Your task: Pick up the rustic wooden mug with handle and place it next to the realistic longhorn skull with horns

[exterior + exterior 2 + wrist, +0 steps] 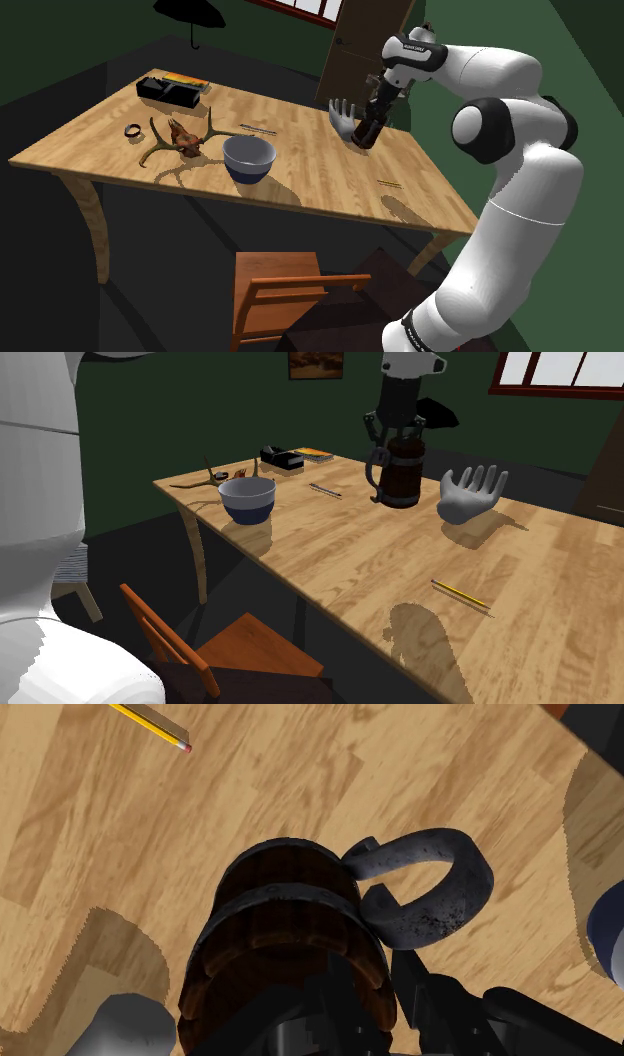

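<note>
A dark wooden mug with dark bands and a curved dark handle stands upright at the far side of the wooden table. My black gripper comes down on its top, shut on the rim by the handle. Whether the mug's base touches the table I cannot tell. The brown skull with spreading horns lies far off, near the table's other end.
A blue-grey bowl sits between mug and skull. A grey hand model stands beside the mug. Pencils, a black box and a small ring lie about. An orange chair is tucked at the front edge.
</note>
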You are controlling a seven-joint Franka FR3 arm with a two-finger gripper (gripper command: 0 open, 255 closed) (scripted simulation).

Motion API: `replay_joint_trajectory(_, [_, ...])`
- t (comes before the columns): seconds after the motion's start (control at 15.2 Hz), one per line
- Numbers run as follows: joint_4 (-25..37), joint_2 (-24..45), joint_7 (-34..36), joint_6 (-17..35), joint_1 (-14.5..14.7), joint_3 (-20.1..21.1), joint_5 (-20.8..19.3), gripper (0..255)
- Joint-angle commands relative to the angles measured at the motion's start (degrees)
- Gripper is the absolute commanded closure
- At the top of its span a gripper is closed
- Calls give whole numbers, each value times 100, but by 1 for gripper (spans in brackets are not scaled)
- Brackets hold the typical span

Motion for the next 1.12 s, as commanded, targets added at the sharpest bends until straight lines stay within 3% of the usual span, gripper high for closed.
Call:
replay_joint_trajectory(0.0, [209, 35, 23, -168, -19, 0, 7, 255])
replay_joint_trajectory(0.92, [1752, 368, 120, -1387, -257, -11, 130, 255])
replay_joint_trajectory(1.06, [1691, 323, 364, -1335, -53, 51, 72, 255])
